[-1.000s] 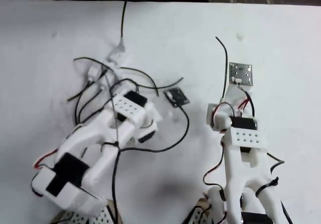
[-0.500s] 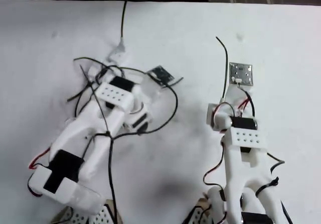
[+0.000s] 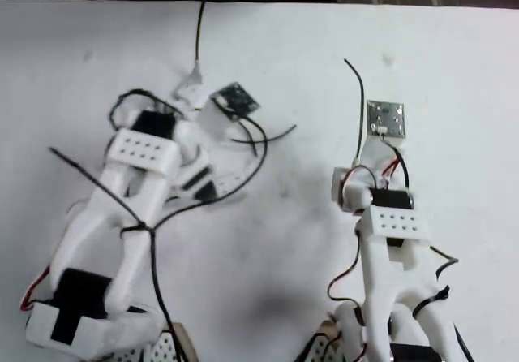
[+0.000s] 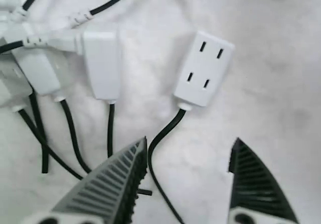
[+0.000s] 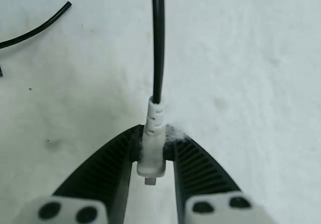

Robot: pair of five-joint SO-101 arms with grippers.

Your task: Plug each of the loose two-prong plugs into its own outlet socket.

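A white outlet socket [image 4: 203,68] with two pairs of slots lies face up on the white table, its black cord trailing off. My left gripper [image 4: 188,153] hovers open just short of it, nothing between its fingers. Beside the socket lie several white plugs [image 4: 100,63] with black cords. In the high view this cluster [image 3: 190,94] sits at the far left, with the left gripper [image 3: 207,118] next to it. My right gripper [image 5: 153,136] is shut on a white two-prong plug [image 5: 150,153]. Its black cord [image 3: 357,94] runs away from the right gripper [image 3: 363,159].
Loose black cords [image 3: 243,147] loop over the table around the left arm. One cord end [image 5: 35,28] lies near the right gripper. Bare white table [image 3: 308,78] stretches between the two arms and along the far side.
The left arm has swung left and farther out, bringing its gripper up to the cluster of white plugs and dragging cords along. The right arm has barely shifted, still holding its plug.
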